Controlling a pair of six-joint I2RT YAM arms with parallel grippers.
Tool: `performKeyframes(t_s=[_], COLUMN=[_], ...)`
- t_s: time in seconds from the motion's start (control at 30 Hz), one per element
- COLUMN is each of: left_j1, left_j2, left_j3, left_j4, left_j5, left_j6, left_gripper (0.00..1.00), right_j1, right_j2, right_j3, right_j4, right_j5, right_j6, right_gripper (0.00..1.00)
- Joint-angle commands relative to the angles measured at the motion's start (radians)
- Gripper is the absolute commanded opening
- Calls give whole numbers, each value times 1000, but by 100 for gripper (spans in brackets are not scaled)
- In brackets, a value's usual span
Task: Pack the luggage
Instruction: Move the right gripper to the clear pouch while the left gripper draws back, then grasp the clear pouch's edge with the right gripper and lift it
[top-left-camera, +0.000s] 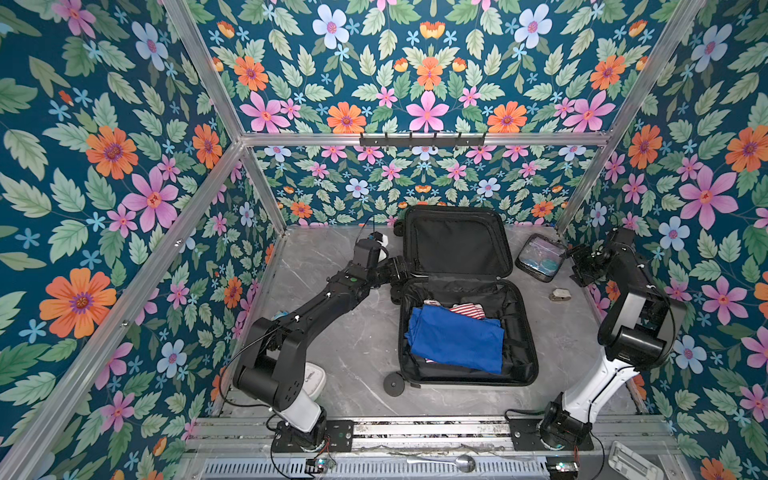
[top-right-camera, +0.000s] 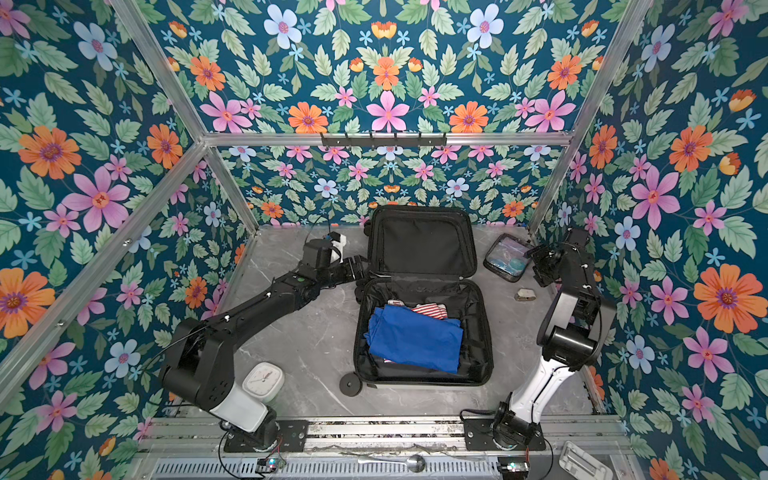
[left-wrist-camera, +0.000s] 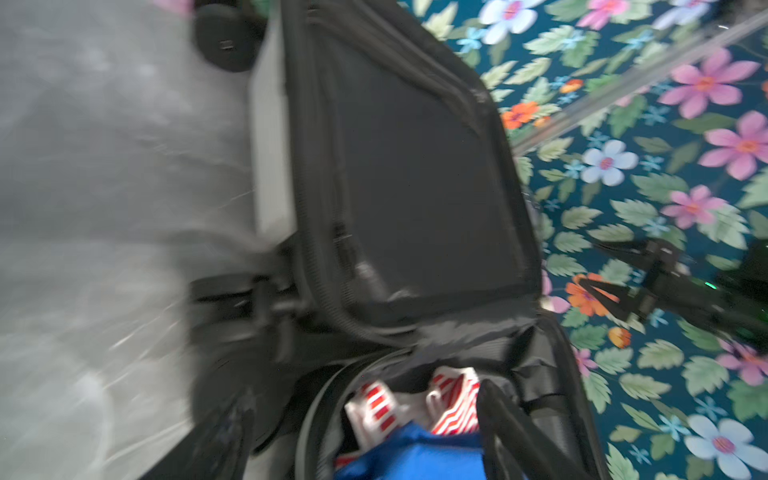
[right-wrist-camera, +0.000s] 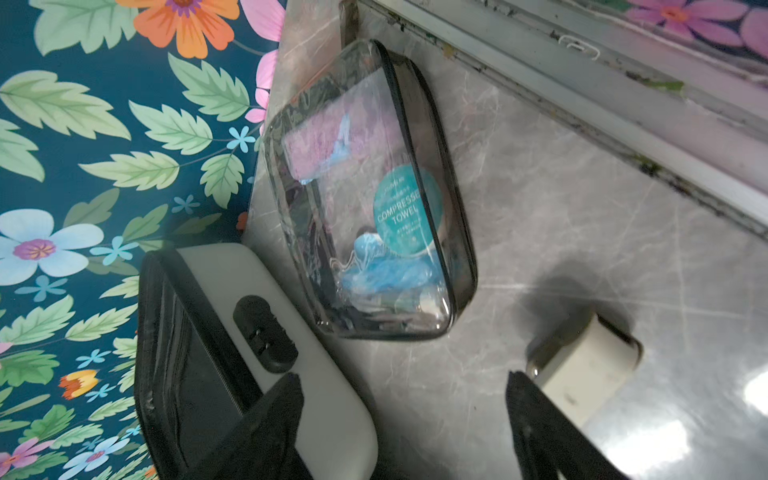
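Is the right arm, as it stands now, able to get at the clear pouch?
Probably yes. The right pincer is open and empty, facing the pouch, which lies on the table beside the luggage. Nothing stands between them.

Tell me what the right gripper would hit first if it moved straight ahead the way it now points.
Most likely the clear pouch: the open right gripper points at it over bare table. Depth is unclear, so it could touch the table first.
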Motion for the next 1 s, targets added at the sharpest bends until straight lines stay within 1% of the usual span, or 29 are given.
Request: performKeyframes(t_s=[0.0, 0.23, 0.37, 0.47, 0.57, 0.83, 0.97], left_j1=[-7, -8, -8, -8, -8, -8, -9], left_j2=[37, 63, 57, 49, 42, 23, 13], left_j3=[24, -2, -10, -20, -32, -62, -80], left_j4=[45, 95, 102, 100, 99, 91, 93], left_j5=[39, 71, 76, 67, 60, 42, 38], left_j6=[16, -18, -30, -40, -46, -61, -66], left_gripper=[82, 80, 80, 80, 80, 79, 79], right_j1=[1, 0, 1, 1, 1, 1, 1], right_j2=[52, 165, 214, 251, 274, 304, 296], right_j3=[43, 117, 146, 163, 164, 134, 109], right_j4=[-1, 10, 35, 53, 80, 141, 176], right_j5=[-21, -15, -28, -47, -59, -92, -105], right_j6=[-31, -45, -45, -35, -22, 19, 34], right_gripper=[75, 74, 76, 71, 63, 32, 18])
